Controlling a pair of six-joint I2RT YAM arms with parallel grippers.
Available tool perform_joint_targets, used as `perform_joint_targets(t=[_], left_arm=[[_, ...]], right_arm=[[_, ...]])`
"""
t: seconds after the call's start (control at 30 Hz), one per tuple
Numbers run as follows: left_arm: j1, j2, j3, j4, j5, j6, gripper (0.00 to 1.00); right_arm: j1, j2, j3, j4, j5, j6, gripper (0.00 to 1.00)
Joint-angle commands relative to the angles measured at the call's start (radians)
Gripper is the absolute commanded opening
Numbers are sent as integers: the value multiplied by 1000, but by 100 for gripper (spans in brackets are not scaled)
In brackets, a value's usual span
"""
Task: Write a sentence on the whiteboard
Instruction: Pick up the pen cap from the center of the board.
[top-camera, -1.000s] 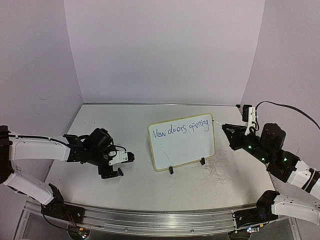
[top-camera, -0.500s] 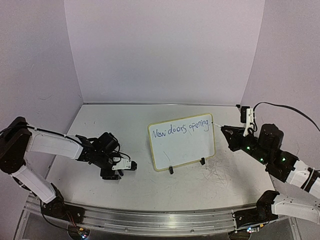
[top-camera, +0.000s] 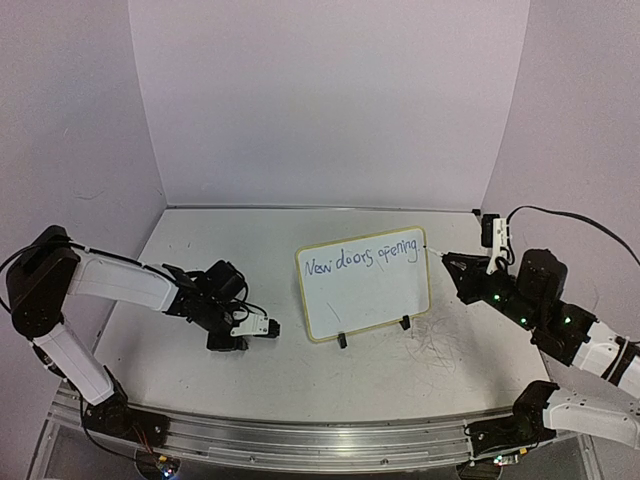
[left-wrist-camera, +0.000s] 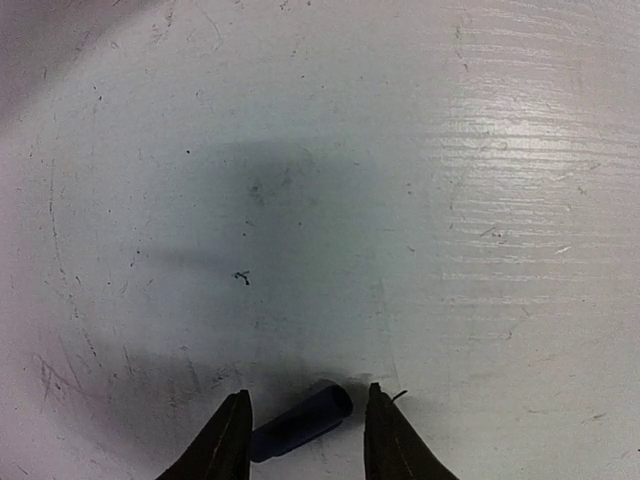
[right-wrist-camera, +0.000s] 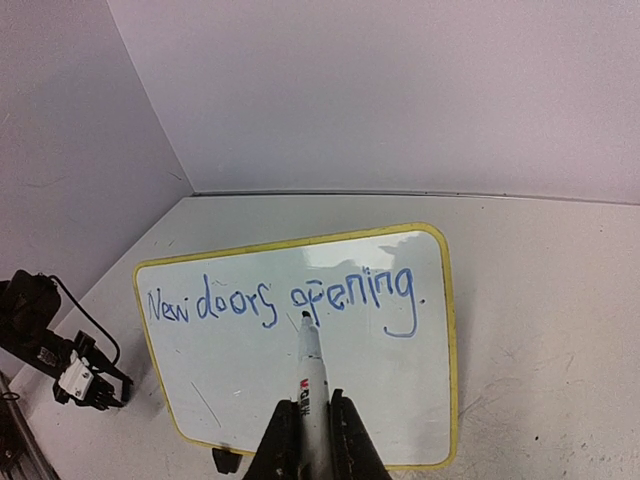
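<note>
Whiteboard upright on two black feet mid-tabletop, blue sentence slanting along its top, left hand low on the tabletop near the board's left side, right hand toward the right edge, marker tip by the board's top right corner, grey scribbles right of the feet

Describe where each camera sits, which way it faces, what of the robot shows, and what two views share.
Top: above and behind the robot, looking down at the table; the left arm and right arm show.
Left wrist: facing down at the table; its fingertips flank a dark cap.
Right wrist: facing the whiteboard; its end effector grips a pen.
Shared: top and right wrist both show the whiteboard and sentence.
</note>
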Motion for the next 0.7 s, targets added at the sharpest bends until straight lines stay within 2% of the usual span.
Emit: perform_joint_targets(t=[0.0, 0.27, 0.67], left_arm=[[5, 21, 24, -88, 20, -57, 40], [38, -3, 20, -157, 31, -119, 45], [50, 57, 63, -193, 62, -164, 33]], right_arm=[[-3, -12, -5, 26, 2, 2, 0], [-3, 2, 2, 37, -6, 1, 0], [-3, -1, 5, 43, -13, 5, 0]])
